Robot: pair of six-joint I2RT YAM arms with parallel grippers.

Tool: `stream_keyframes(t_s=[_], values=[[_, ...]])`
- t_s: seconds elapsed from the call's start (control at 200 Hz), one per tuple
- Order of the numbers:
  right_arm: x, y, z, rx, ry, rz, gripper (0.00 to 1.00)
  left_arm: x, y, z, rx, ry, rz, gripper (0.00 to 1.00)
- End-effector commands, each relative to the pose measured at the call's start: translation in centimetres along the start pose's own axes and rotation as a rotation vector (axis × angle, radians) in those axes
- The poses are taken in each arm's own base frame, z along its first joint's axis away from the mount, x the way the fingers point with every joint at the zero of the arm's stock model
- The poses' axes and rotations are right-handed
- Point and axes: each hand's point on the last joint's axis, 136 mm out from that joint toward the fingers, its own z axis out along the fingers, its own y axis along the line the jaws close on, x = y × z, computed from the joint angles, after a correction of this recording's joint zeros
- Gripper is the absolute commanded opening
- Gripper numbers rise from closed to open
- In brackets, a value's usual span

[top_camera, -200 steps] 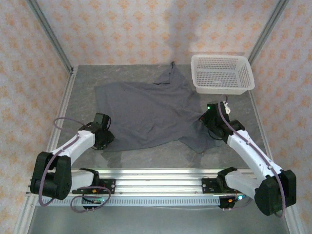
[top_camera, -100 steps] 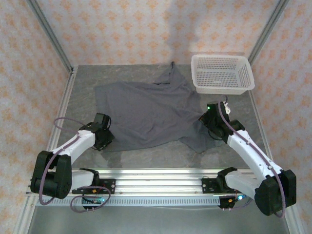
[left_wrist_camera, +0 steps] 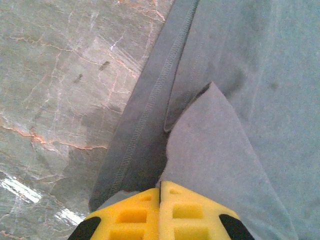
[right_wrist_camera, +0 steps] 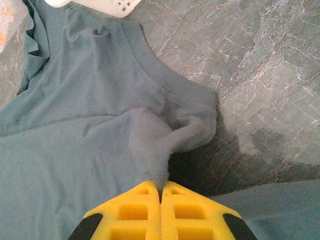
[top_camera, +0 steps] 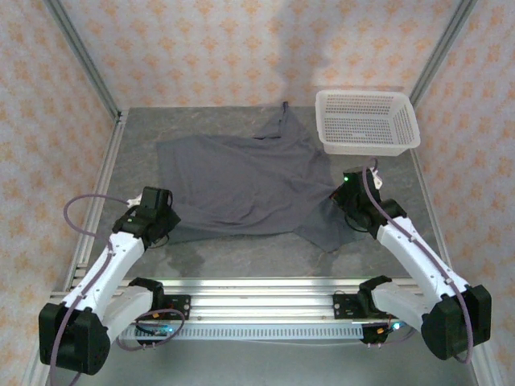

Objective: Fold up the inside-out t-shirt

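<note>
Left gripper (left_wrist_camera: 160,194): pads pressed together, pinching a fold of the t-shirt (left_wrist_camera: 250,90) beside its stitched hem (left_wrist_camera: 150,105).
Right gripper (right_wrist_camera: 160,193): clamped on a raised fabric ridge.
Top view: white mesh basket (top_camera: 366,121) just beside the shirt.

Both wrist views cut the left pincer (left_wrist_camera: 160,192) and right pincer (right_wrist_camera: 160,192) off at the bottom edge, and the t-shirt (left_wrist_camera: 260,75) runs past the edges. We see just a corner of the basket (right_wrist_camera: 100,5), cropped at the top.

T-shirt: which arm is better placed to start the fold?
Left, probably: the left hand pinches the t-shirt at its near hem; the right hand grips bunched fabric near the basket.
</note>
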Motion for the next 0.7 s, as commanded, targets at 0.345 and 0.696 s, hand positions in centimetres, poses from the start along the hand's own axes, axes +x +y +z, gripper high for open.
stream_keyframes(t_s=[0.345, 0.696], values=[[-1.0, 0.1, -0.8, 0.002, -0.035, 0.007, 0.0, 6.4, 1.8, -1.8, 0.062, 0.232, -0.138, 0.0], [-0.7, 0.0, -0.5, 0.0, -0.026, 0.013, 0.0, 7.3, 4.4, -2.8, 0.0, 0.221, -0.112, 0.15]])
